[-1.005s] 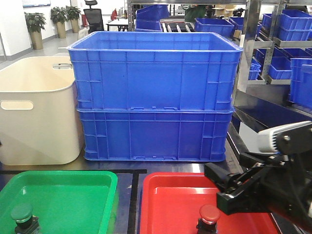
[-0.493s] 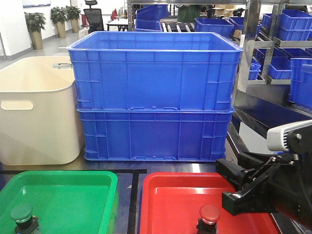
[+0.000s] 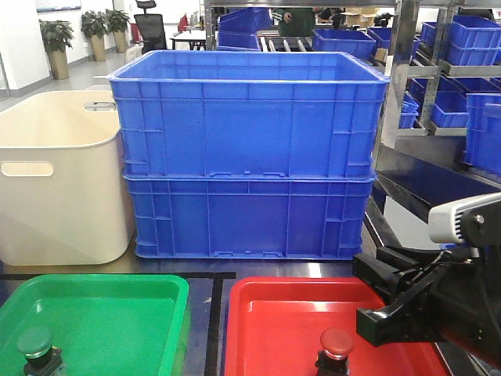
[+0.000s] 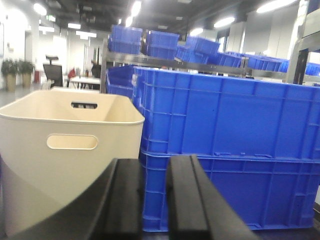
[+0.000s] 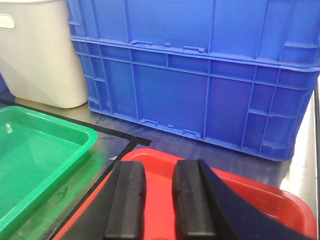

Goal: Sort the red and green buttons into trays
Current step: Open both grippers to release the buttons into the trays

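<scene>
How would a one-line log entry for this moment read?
green button: in green tray | red button: in red tray | right tool: empty

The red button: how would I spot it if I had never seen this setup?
Find the two stacked blue crates in the middle. In front of them lie two flat trays side by side, and the red tray is the right-hand one. The red button stands at its near edge: a round red cap on a dark base, whereas its twin in the green tray has a green cap.

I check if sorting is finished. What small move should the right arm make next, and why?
Probably pull the right gripper back, empty. The red button stands in the red tray and the green button in the green tray, so nothing seems left to sort.
</scene>
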Available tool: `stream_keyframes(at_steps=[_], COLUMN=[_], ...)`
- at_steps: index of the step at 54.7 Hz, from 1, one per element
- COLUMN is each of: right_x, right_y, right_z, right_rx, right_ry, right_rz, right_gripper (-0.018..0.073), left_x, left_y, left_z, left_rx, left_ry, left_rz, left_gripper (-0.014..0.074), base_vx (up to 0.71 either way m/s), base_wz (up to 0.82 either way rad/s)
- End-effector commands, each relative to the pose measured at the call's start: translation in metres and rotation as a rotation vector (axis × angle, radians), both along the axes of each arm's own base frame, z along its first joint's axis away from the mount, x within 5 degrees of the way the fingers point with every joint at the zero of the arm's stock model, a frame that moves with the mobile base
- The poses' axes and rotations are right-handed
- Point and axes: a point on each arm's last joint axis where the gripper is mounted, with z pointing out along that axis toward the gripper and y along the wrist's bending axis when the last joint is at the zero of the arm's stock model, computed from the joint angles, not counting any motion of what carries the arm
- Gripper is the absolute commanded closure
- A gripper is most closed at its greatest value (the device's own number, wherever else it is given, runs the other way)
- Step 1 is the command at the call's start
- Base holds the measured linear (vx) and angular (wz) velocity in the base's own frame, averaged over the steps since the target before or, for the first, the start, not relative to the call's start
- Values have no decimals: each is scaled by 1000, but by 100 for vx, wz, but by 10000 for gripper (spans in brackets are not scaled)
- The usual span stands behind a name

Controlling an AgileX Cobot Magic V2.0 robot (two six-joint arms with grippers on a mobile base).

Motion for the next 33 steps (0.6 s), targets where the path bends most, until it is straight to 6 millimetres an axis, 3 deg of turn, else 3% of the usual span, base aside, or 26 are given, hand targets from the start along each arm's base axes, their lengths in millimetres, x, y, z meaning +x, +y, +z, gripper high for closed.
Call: stream_keyframes(at_steps=[1, 9, 22, 33], right_x=[-3, -3, -3, -3], right_y=[-1, -1, -1, -1], right_z=[23, 23, 23, 23], right_rx=[47, 47, 47, 47], right_ry=[-124, -124, -124, -123], right_rz=[5, 5, 5, 5], right_gripper=[328, 328, 328, 328], left_x=[-13, -33, -55, -68], left_y=[1, 4, 13, 17], left_z=[-9, -57, -129, -139], left_rx=[-5, 3, 16, 46], left_ry=[-105, -54, 90, 118], left_rz=[-12, -11, 56, 91], left_gripper=[453, 605, 604, 603], base_vx=[0, 0, 0, 0], base_wz=[0, 0, 0, 0])
